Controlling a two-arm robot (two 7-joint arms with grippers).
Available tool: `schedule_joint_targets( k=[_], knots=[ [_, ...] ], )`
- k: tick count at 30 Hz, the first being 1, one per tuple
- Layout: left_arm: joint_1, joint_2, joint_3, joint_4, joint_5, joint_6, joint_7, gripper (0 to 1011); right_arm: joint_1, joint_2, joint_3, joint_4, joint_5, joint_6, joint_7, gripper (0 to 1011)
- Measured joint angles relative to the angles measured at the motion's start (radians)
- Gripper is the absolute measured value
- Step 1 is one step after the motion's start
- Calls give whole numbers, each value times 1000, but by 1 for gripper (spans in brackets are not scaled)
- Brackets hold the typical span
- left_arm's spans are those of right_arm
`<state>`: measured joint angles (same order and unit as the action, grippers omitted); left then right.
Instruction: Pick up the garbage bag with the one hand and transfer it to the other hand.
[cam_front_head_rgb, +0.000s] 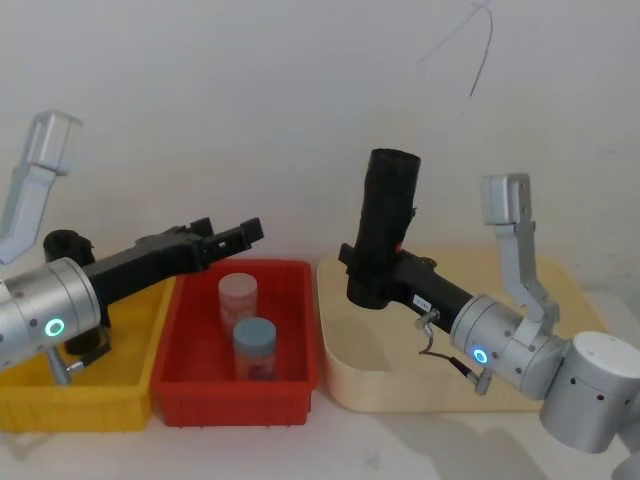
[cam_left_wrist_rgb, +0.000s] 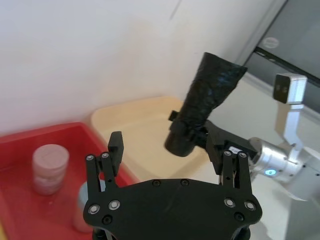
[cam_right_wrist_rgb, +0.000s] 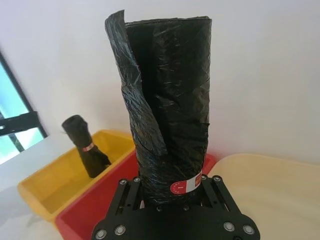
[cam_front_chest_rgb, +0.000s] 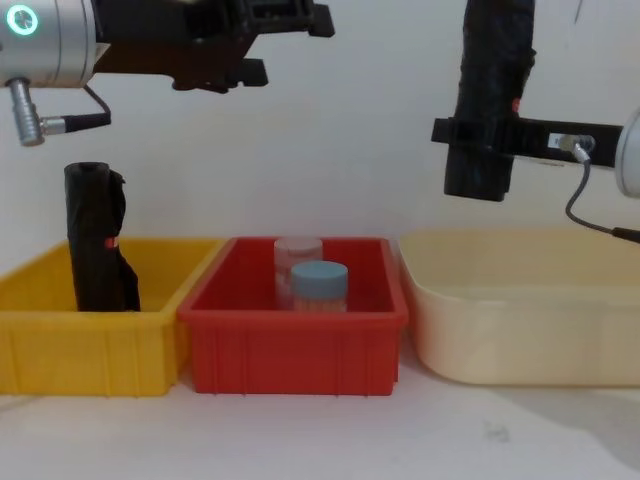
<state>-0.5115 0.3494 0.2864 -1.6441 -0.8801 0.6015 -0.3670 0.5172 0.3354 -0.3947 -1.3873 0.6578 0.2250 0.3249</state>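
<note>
Garbage bag (cam_front_head_rgb: 385, 225): black roll, upright with a slight tilt, in the air over the left end of the beige tub (cam_front_head_rgb: 400, 390), just right of the red bin (cam_front_head_rgb: 230, 395). The right gripper (cam_front_head_rgb: 368, 268) is clamped across its lower part, and the red mark (cam_right_wrist_rgb: 186, 186) sits right at the jaws. The upper half and a short stub below stick out free. The left gripper (cam_front_head_rgb: 230, 238) is over the red bin with fingers spread and nothing in them. It points toward the bag but is well apart from it.

Handling, judged: thin film wound up, so light. Soft enough to dent under a hard squeeze, and slick on the surface. A loose outer flap runs down one side in the right wrist view. A pinch on that edge alone would likely slip or peel a layer.

Best hold for the left gripper: across the full body on the free upper half, clear of the right jaws.

Also there: a second black roll (cam_front_chest_rgb: 92, 240) leaning in the yellow bin (cam_front_head_rgb: 120, 400) at far left. Two jars (cam_front_head_rgb: 238, 295) (cam_front_head_rgb: 254, 345) stand in the red bin.
</note>
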Motion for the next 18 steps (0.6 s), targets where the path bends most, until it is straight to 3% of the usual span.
schedule_joint_targets(
  k=[5, 18],
  knots=[
    [3, 0, 1, 6, 26, -19, 45, 1001, 8, -8, 11, 15, 15, 19, -22, 496],
    [-1, -1, 11, 31, 67, -48, 110, 1002, 31, -37, 52, 42, 55, 60, -107, 872]
  ],
)
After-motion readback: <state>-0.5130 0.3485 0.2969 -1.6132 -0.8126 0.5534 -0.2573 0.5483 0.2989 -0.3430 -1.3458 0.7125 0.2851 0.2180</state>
